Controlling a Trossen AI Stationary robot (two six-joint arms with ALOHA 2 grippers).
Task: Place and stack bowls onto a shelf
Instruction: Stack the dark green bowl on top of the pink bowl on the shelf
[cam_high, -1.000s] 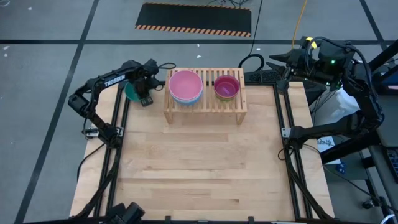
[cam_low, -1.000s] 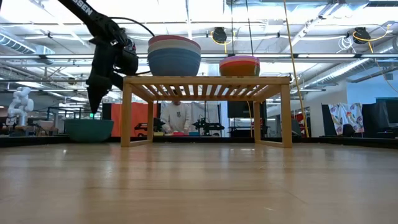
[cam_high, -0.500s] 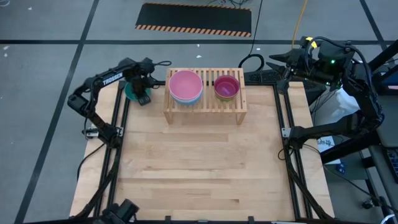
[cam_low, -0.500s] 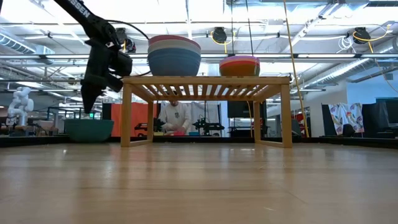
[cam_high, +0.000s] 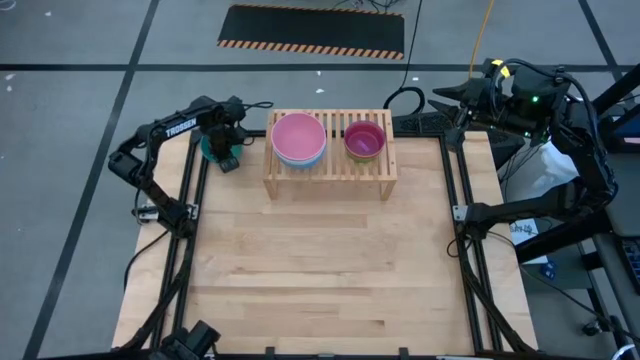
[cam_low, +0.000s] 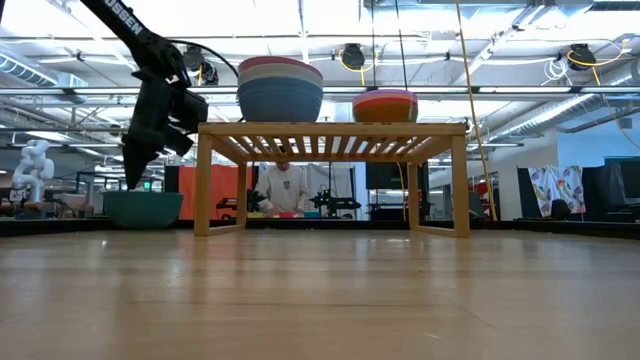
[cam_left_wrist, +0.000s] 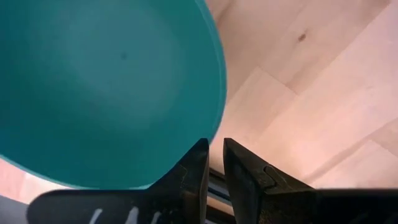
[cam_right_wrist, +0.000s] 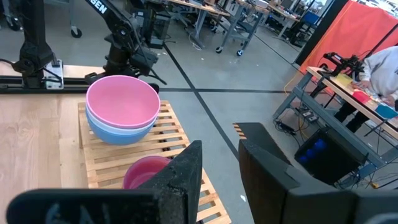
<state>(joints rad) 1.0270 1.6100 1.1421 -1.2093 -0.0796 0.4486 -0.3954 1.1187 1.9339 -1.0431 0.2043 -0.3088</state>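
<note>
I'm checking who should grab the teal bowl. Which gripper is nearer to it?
Left. The left gripper hovers right over the teal bowl beside the shelf. The right gripper waits far off, past the shelf's other end.

The wooden table (cam_high: 320, 270) was light brown, with boards running across it. A black frame (cam_high: 190, 250) ran along its sides. Past the far end of the table, a black mat with orange and black stripes on its edge (cam_high: 312, 30) lay on the grey floor. A yellow cable (cam_high: 483, 30) hung down near the far right corner. Black lines (cam_high: 130, 60) crossed the floor. In the room behind, a person in a white top (cam_low: 284, 188) stood at a bench. An orange wall panel (cam_low: 215, 190) stood next to that person. A white robot figure (cam_low: 34, 165) stood far off on one side.
</note>
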